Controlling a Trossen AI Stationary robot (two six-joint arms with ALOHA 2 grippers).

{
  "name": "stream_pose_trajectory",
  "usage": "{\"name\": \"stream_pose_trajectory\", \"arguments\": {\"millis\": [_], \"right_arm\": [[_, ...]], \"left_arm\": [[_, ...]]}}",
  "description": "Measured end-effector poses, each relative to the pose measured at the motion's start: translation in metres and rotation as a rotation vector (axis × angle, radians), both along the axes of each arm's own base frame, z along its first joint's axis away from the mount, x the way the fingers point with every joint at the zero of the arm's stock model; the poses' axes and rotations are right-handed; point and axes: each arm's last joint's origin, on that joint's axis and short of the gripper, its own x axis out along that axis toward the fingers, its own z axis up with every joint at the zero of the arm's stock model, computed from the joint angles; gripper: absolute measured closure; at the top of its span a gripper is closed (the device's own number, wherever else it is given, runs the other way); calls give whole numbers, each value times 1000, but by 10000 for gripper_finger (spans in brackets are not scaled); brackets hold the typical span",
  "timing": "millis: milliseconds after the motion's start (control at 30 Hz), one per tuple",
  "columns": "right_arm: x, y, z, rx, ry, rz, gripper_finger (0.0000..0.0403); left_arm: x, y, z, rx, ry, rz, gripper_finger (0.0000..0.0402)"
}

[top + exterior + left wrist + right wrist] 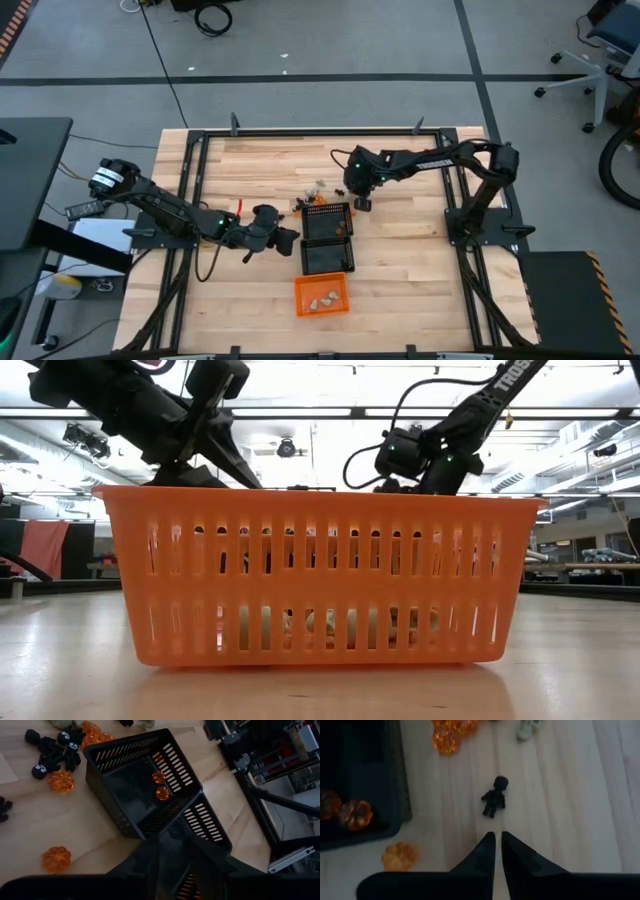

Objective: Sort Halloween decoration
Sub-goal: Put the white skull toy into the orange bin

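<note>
The right gripper (495,845) hangs over the tabletop (400,240), its fingers closed on nothing. A little black figure (494,796) lies just ahead. Two orange pumpkins (160,785) sit in a black basket (145,780). The left gripper's (285,240) fingers: partly open.

The table (400,250) is pale blond wood with plank seams. On it lie translucent orange pumpkin trinkets (55,858) and matte black little figures (494,796) — some with white eyes. The two mesh baskets (145,785) are black with slotted walls; the rectangular basket (320,575) is bright orange with vertical slits — cream-white pieces (322,296) inside.
</note>
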Motion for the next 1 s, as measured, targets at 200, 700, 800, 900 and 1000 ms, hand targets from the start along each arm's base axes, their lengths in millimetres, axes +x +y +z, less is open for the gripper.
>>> {"name": "stream_pose_trajectory", "arguments": {"millis": [200,700,800,900,1000], "right_arm": [[-8,4,19,23,-25,-1,393],[3,-1,-10,77,-13,91,202],[3,0,-22,44,43,120,182],[4,-1,-26,33,69,121,183],[4,-1,-27,34,75,121,198]], "left_arm": [[-1,0,-1,5,13,0,292],[1,7,-1,24,21,14,292],[1,5,-1,22,18,6,292],[0,1,-1,6,13,-2,292],[-2,-4,-1,2,12,-16,292]]}}
